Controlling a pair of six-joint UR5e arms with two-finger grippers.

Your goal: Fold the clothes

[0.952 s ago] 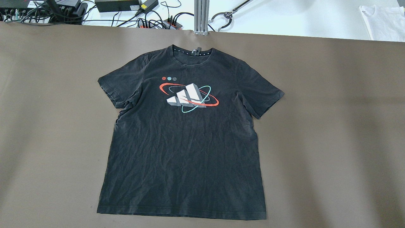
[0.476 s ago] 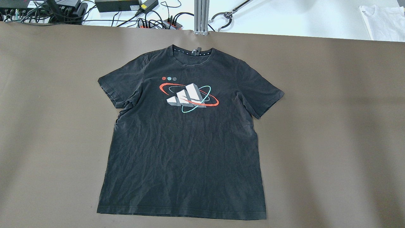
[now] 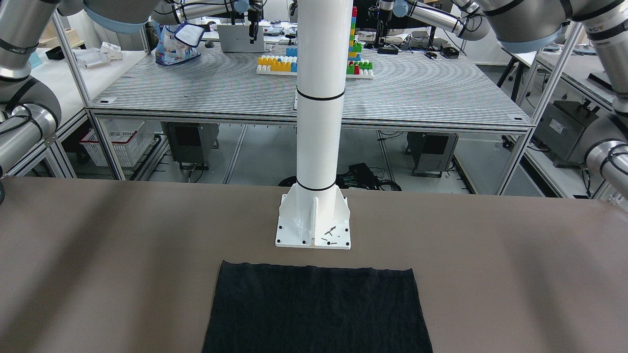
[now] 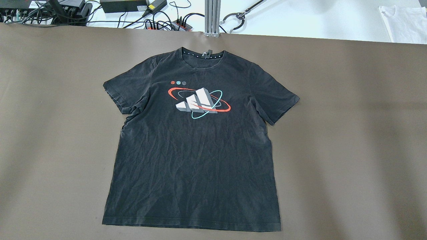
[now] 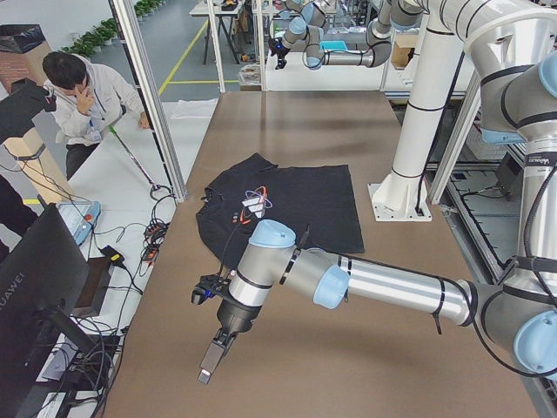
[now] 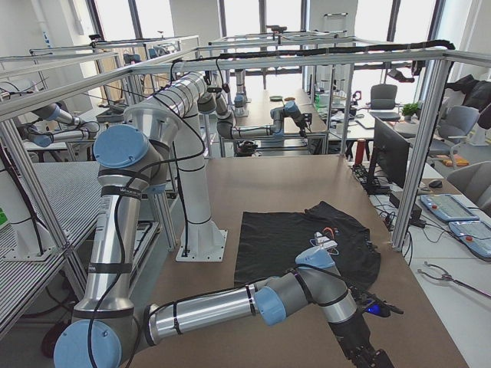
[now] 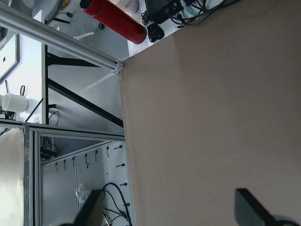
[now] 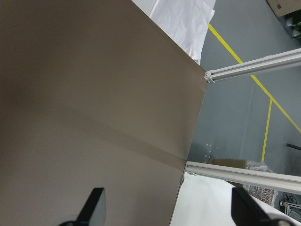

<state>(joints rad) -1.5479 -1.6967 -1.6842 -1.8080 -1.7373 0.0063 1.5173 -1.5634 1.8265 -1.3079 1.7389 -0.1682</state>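
Lying flat, black shirt is cropped in front view; left fingers and right fingers gape empty.

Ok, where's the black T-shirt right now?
Overhead view: the black T-shirt lies flat midway across the table, collar toward the aluminium post at the far edge. Front-facing view: its hem stops just short of the white pillar's base plate.

Brown table is flanked by aluminium posts; daylight is admitted through windows; grey floor is yellow-lined.
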